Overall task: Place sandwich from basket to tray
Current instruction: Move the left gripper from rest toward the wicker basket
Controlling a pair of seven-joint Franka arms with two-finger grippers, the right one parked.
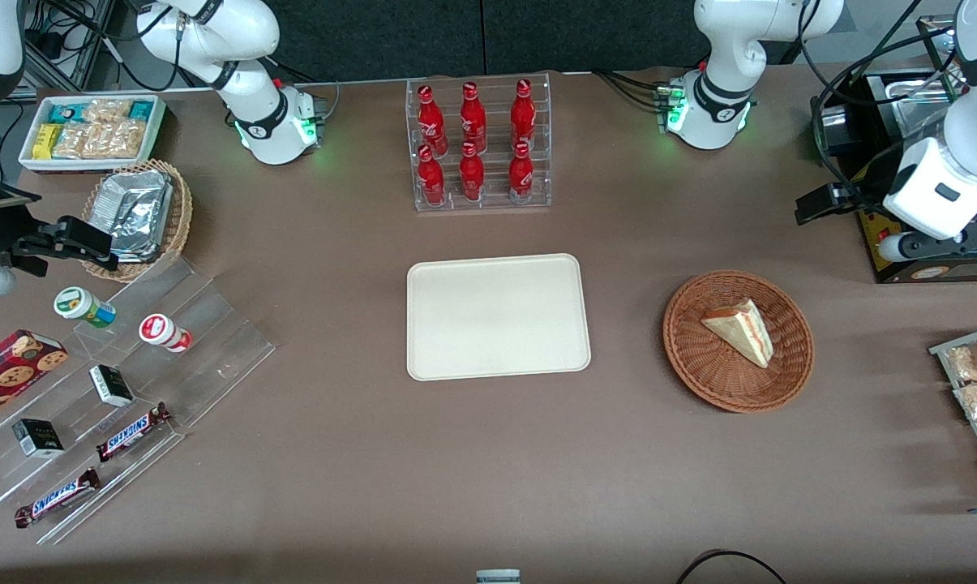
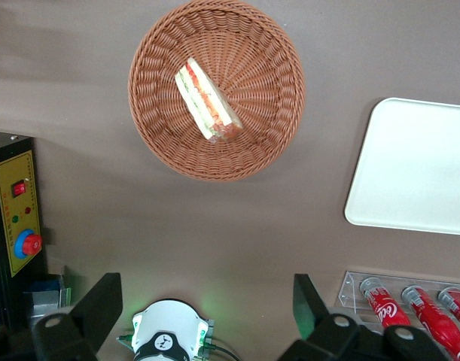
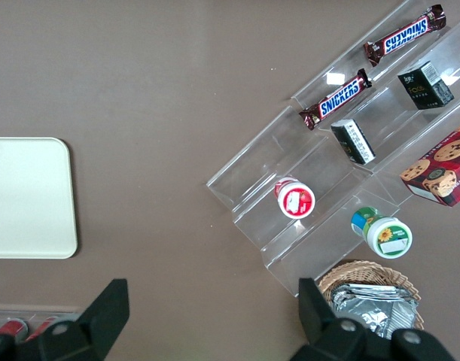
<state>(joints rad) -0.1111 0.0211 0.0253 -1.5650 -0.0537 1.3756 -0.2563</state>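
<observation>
Sandwich lies in the round wicker basket, filling edge showing, well apart from my fingers, which hang spread wide and hold nothing, high over the counter toward the working arm's end. Cream tray sits bare beside the basket, with a rack of red bottles farther from the front camera.

you see the triangular white-bread sandwich lying in the round reddish-brown wicker basket, a little toward its 9 o'clock rim. the flat cream rectangular tray lies apart from the basket. the black two-finger gripper hangs spread wide above the brown table, near the black machine.
</observation>
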